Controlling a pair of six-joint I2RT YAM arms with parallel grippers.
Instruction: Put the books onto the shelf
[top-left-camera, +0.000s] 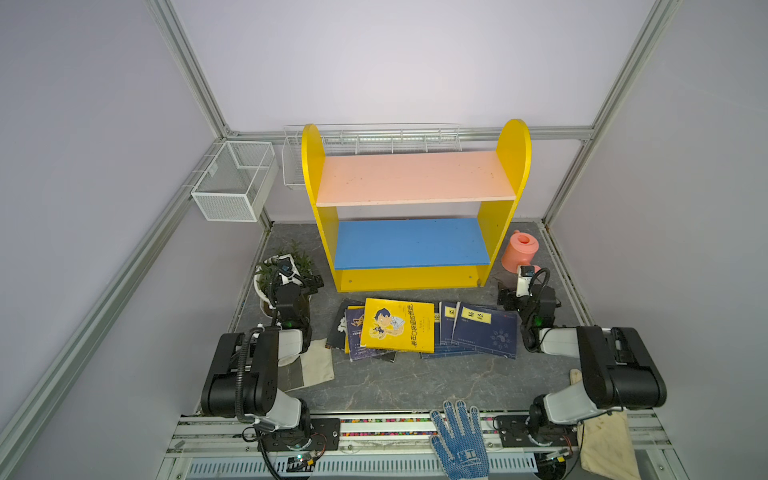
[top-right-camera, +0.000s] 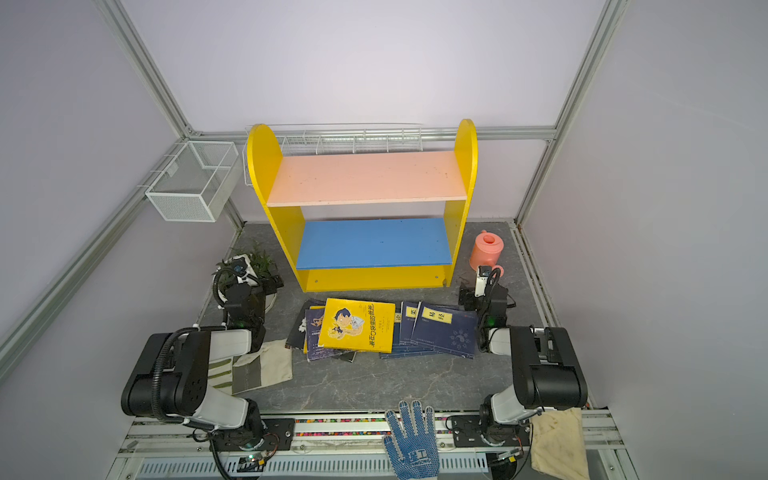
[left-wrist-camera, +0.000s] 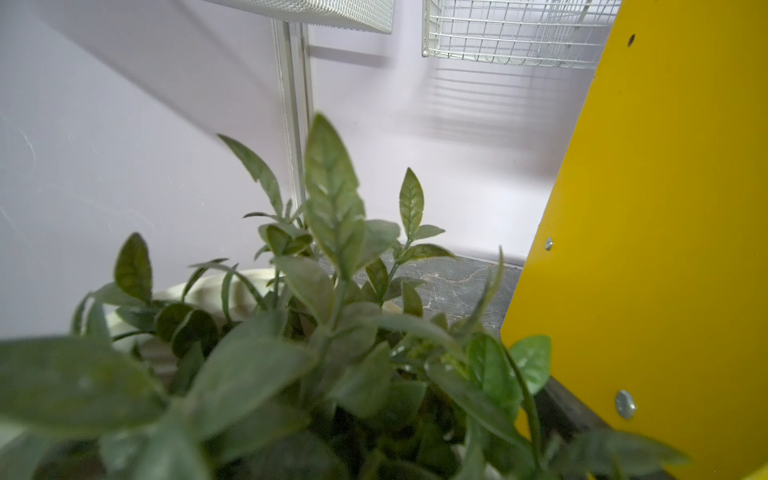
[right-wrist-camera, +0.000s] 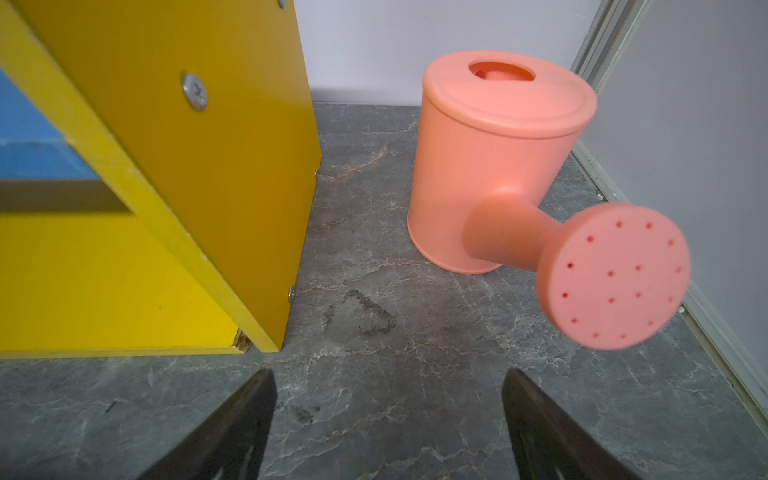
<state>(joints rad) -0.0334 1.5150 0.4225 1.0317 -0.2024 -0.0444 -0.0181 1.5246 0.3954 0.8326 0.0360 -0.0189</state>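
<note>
Lying overlapped on the table, books front the 3-tier shelf.

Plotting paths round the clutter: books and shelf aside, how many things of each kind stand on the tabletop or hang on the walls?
Baskets on the walls: 2 (mesh basket, long wire basket)
Potted plant: 1
Watering can: 1
Total: 4
</note>
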